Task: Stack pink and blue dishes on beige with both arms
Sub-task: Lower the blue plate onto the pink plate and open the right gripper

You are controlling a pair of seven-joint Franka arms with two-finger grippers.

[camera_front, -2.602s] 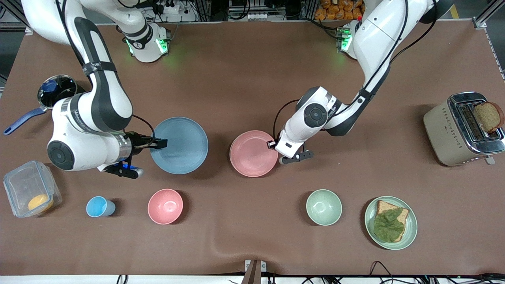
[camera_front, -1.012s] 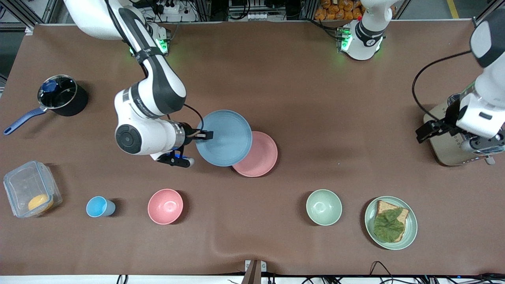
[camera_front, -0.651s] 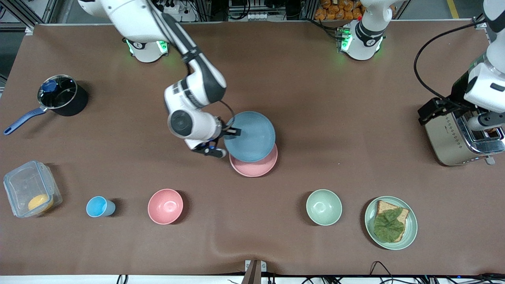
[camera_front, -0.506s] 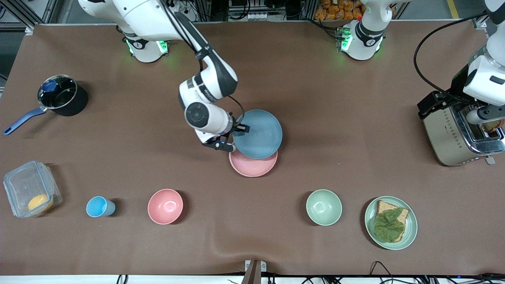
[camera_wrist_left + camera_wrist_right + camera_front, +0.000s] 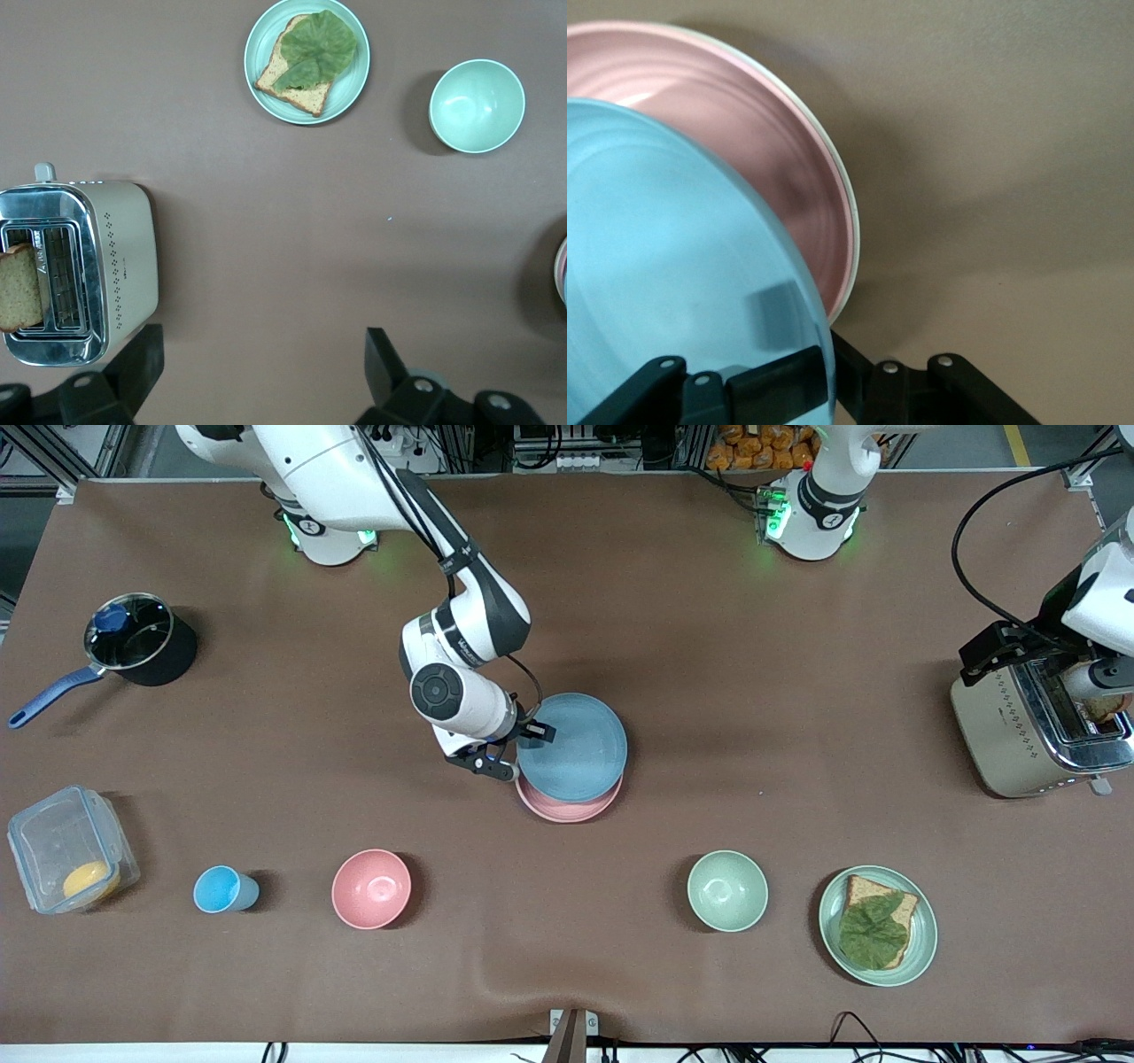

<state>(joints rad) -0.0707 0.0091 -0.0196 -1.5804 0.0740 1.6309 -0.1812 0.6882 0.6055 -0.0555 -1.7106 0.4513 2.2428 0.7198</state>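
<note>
My right gripper (image 5: 533,732) (image 5: 824,376) is shut on the rim of the light blue plate (image 5: 574,746) (image 5: 664,266), one finger on top and one beneath. It holds the plate slightly tilted over the pink plate (image 5: 567,811) (image 5: 780,168) in the middle of the table. I cannot tell whether the two touch. A thin cream edge (image 5: 850,221) shows under the pink plate's rim in the right wrist view; the beige plate is otherwise hidden. My left gripper (image 5: 257,376) hangs open and empty, high over the table beside the toaster.
A toaster (image 5: 1019,726) (image 5: 89,266) with bread stands at the left arm's end. Near the front edge are a green plate (image 5: 921,948) with a sandwich, a green bowl (image 5: 727,890), a pink bowl (image 5: 371,888), a blue cup (image 5: 221,889) and a plastic box (image 5: 71,861). A pot (image 5: 137,638) stands at the right arm's end.
The right arm carried the blue plate from its end of the table to over the pink plate and lowered it. The left arm let go of the pink plate and rose over the toaster.
</note>
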